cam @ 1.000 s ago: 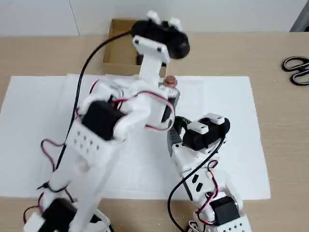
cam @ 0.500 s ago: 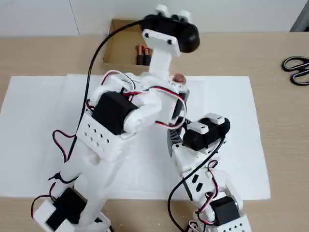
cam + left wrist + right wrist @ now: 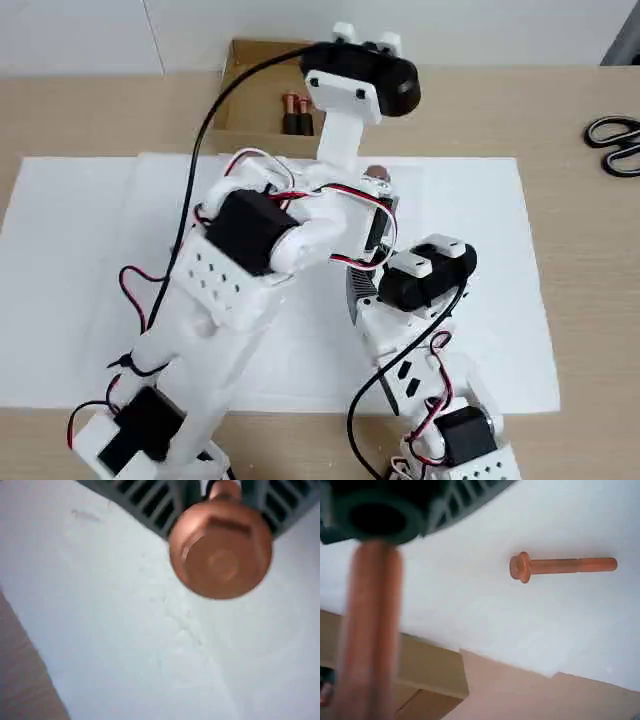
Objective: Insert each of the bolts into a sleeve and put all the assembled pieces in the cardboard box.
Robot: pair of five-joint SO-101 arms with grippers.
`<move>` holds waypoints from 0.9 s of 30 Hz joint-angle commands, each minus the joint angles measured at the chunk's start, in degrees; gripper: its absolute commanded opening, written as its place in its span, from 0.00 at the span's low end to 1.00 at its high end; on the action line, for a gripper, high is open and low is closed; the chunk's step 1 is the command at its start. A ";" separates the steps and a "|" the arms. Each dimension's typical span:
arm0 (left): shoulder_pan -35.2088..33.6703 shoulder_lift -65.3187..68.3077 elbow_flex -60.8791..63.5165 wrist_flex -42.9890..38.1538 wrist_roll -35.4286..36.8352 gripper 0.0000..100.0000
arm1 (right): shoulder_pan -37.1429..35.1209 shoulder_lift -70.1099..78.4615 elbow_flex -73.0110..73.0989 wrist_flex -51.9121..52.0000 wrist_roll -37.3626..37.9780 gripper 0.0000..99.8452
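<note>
1. Copper bolt (image 3: 220, 555), its round flanged head uppermost, is clamped in the left gripper (image 3: 224, 492) over the white paper (image 3: 80, 250).
2. The right gripper (image 3: 385, 492) looks closed around a dark, smooth sleeve (image 3: 370, 512). The bolt's shaft meets its rim, so insertion seems to be in hand.
3. The next move calls for keeping shaft and bore aligned while pushing home.
4. A second bolt (image 3: 562, 566) lies on the paper, and finished pieces (image 3: 293, 112) sit in the cardboard box (image 3: 232, 95).

Bolt (image 3: 220, 555) blurred, shaft hidden behind its head, scissors (image 3: 615, 143) cut by the edge, cardboard box (image 3: 245, 100) partly behind an arm (image 3: 340, 120)
</note>
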State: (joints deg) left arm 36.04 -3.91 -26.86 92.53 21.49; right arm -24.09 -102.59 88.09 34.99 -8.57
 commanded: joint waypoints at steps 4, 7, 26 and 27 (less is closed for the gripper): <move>-0.88 -0.70 2.68 -3.96 0.35 0.01 | -0.40 -1.01 -0.62 -1.01 -0.44 0.00; -0.88 -0.70 3.47 -3.96 0.79 0.01 | -0.40 -1.01 -0.62 -1.01 -0.44 0.00; -0.62 -0.26 12.79 -0.53 1.49 0.01 | -0.40 -1.01 -0.70 -1.01 -0.44 0.00; -0.62 -0.26 12.97 -0.35 1.49 0.01 | -0.40 -1.01 -0.70 -1.01 -0.44 0.00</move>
State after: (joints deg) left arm 35.96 -3.91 -14.46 91.30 22.64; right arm -24.53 -102.42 88.44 34.99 -8.66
